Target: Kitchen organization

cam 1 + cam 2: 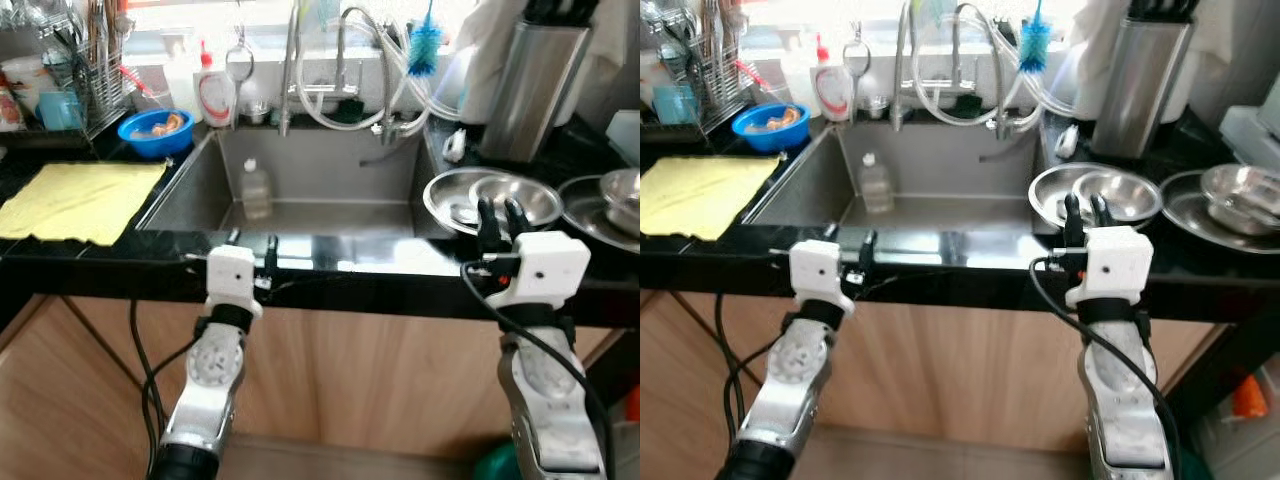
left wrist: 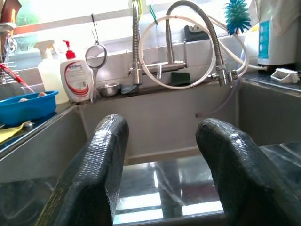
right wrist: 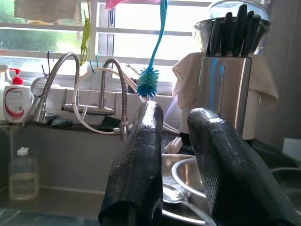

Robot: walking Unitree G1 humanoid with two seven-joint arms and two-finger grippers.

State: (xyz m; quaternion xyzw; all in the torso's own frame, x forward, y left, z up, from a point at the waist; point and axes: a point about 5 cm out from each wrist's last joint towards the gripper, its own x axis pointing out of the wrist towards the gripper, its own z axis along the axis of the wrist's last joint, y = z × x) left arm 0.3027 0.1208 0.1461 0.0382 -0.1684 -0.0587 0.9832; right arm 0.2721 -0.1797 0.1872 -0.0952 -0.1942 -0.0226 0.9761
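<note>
The right gripper (image 1: 502, 212) was held up at the front edge of the black counter (image 1: 110, 262). Its two black fingers (image 3: 141, 160) were parted a little, and nothing was held between them. Just past its tips a wide steel plate (image 1: 445, 192) was seen, with a steel bowl (image 1: 520, 197) sitting in it and a spoon (image 3: 181, 200) lying by the bowl. Further off, beyond the bowl, a tall steel knife holder (image 1: 530, 85) was standing.

The left gripper (image 1: 252, 252) was held at the counter edge too, open and empty. The sink (image 1: 320, 170) lay right ahead of it, with a small bottle (image 1: 256, 188) standing inside.

A lot could have gone wrong from there. The gap between the right fingers looked small, so the bowl's rim might have been bumped instead of caught. The steel looked smooth and shiny, so the bowl might have been pushed along the plate, or dropped with a clang. If the gripper had been sent too far forward, the knife holder might have been knocked. More steel dishes (image 1: 610, 205) were stacked off to its outer side, and those might have been hit by a wide swing.
</note>
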